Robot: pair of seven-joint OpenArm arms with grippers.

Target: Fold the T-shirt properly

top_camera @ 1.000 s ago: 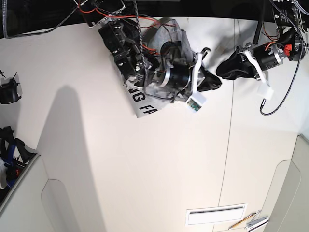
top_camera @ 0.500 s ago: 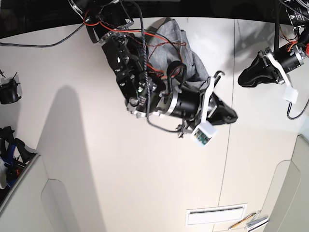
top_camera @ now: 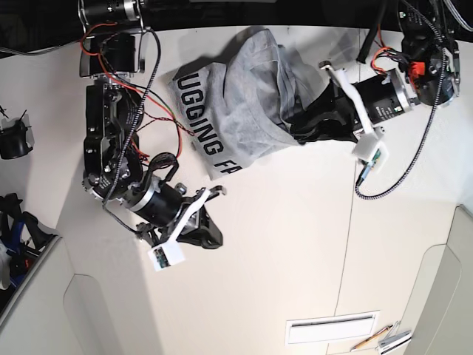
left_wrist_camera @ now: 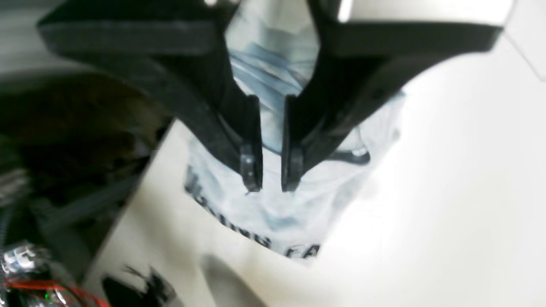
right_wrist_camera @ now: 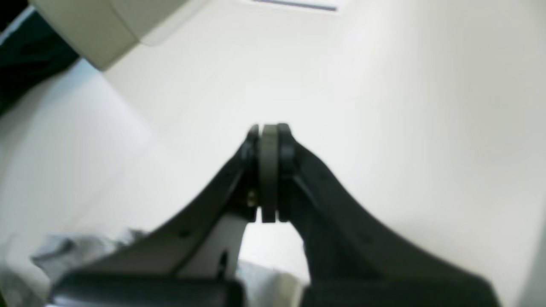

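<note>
The grey T-shirt (top_camera: 244,89) lies bunched at the back of the table, with part of its black lettering showing along the near-left edge. My left gripper (top_camera: 295,133) is at the shirt's right edge. In the left wrist view its jaws (left_wrist_camera: 271,175) are narrowed to a slit with nothing in it. My right gripper (top_camera: 214,238) is over bare table in front and to the left of the shirt. It is shut, pads (right_wrist_camera: 268,170) pressed together with nothing between them.
A vent slot (top_camera: 331,328) and a pencil (top_camera: 373,338) lie near the front right edge. Black gear (top_camera: 15,137) sits at the left edge. Red and black cables (top_camera: 159,122) hang by the right arm. Raised pale panels (top_camera: 96,310) line the front.
The right arm pulled off the shirt toward the front left, uncovering the lettering. The left arm came in from the right to the shirt's edge and its jaws narrowed.
</note>
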